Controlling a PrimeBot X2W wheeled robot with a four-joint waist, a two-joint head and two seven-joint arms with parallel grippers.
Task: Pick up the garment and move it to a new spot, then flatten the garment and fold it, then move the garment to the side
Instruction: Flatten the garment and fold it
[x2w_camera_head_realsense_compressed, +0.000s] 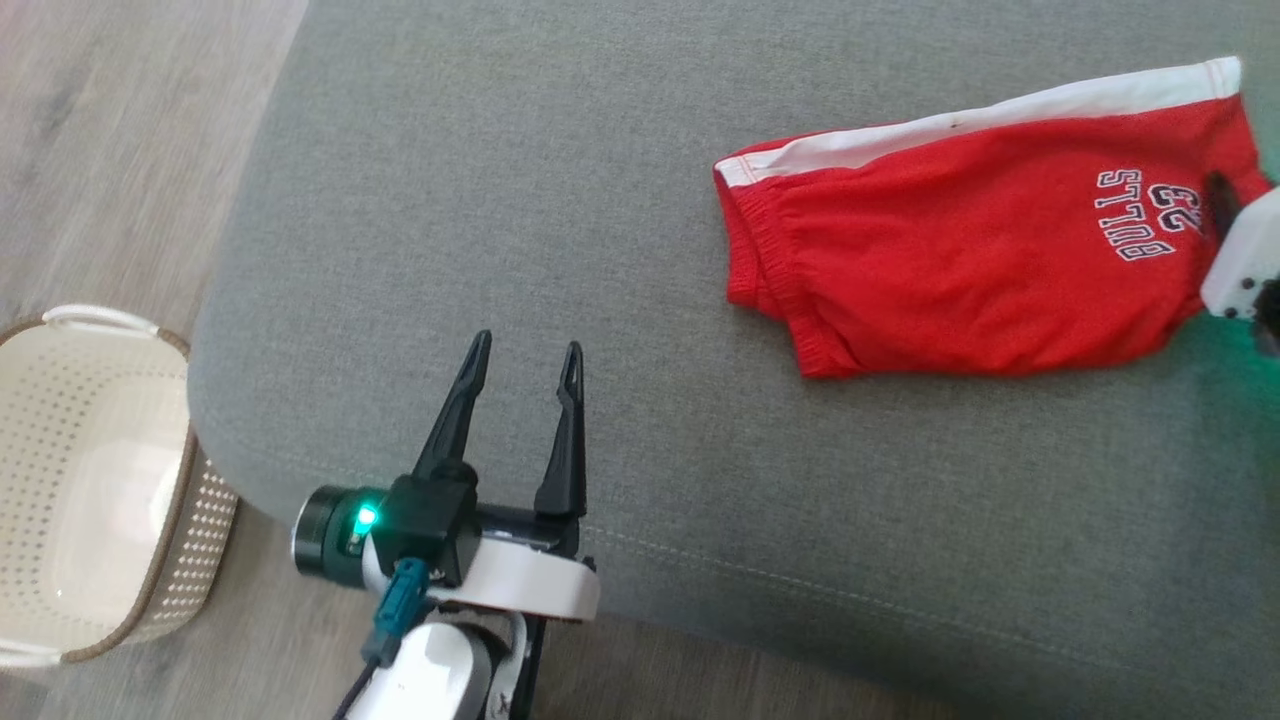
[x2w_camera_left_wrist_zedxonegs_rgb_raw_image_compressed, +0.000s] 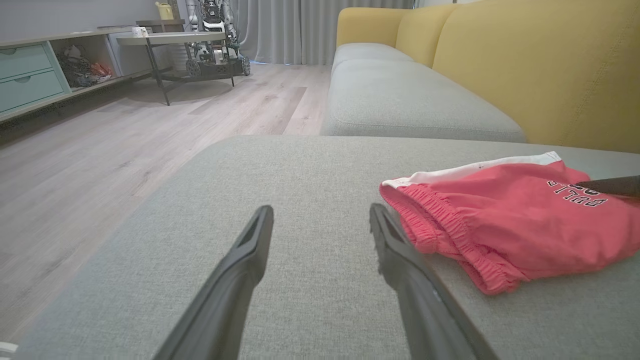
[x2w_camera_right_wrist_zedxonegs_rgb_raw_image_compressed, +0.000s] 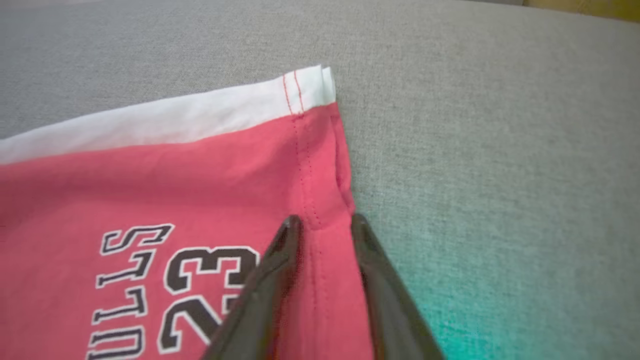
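- Head view: red fabric shorts (x2w_camera_head_realsense_compressed: 980, 240), with a white side stripe and a black-and-white "BULLS 23" print, are lying flat on the wide grey woven cushion (x2w_camera_head_realsense_compressed: 600, 200), in its upper right part.
- The left pincer (x2w_camera_head_realsense_compressed: 527, 345) is hanging over the cushion's near edge at the lower left, well apart from the shorts. Its two long dark fingers are standing spread with nothing between them.
- The right pincer (x2w_camera_head_realsense_compressed: 1222, 205) is showing at the right edge, its dark tip touching the shorts' leg hem beside the print.
- A white perforated plastic basket with a brown rim (x2w_camera_head_realsense_compressed: 60, 320) is sitting on the pale wooden floor (x2w_camera_head_realsense_compressed: 100, 120) to the left of the cushion.
- Left wrist view: the left pincer's fingers are pointing across bare cushion, spread wide. The shorts are lying just to their right, elastic waistband facing them. One finger of the right pincer is resting over the print at the right edge. A yellow sofa back (x2w_camera_left_wrist_zedxonegs_rgb_raw_image_compressed: 525, 65) is rising behind the cushion.
- Right wrist view: the right pincer's fingers are straddling the stitched hem of the shorts' leg, with red cloth showing in the narrow gap between them. They are closing but not gripping it yet. Green light is tinting the cushion beside them.
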